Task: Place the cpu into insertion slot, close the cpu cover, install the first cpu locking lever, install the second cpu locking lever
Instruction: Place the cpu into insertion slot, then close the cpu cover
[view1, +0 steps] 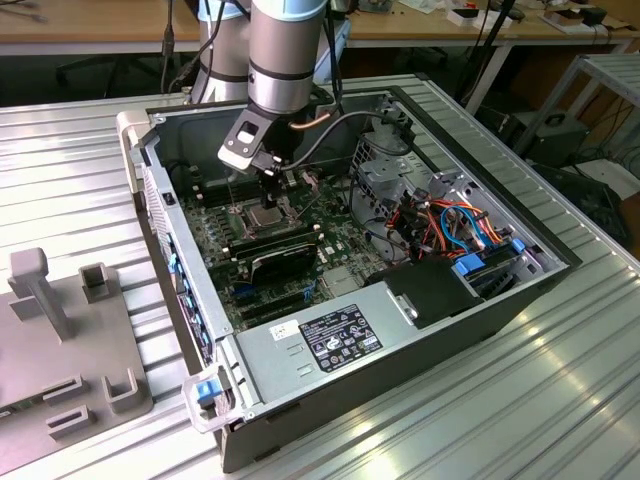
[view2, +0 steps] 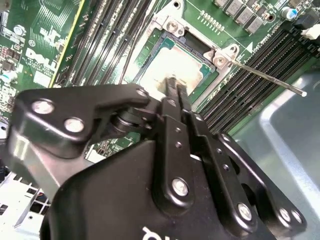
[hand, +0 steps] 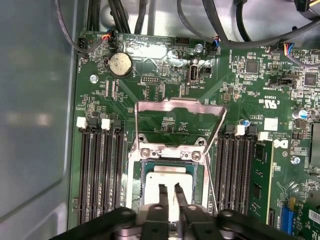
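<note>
Silver cpu (hand: 170, 175) seated — end effector (hand: 170, 188) seemingly touching.

I see green across the circuit board (hand: 165, 95), threaded with fine pale traces. The square metal-topped cpu (hand: 192, 197) reads pale silver-grey, the thin hinged metal cpu cover (hand: 175, 104) bare silver, the long narrow memory slots (hand: 100, 175) black with white end clips (hand: 81, 122). My gripper (hand: 170, 188) is matte black; cables (view1: 455, 218) run blue and orange

Cpu (hand: 167, 176) in insertion slot (hand: 141, 181); cpu cover (hand: 177, 104) swung open beside it; tool (hand: 169, 189) over cpu.
</note>
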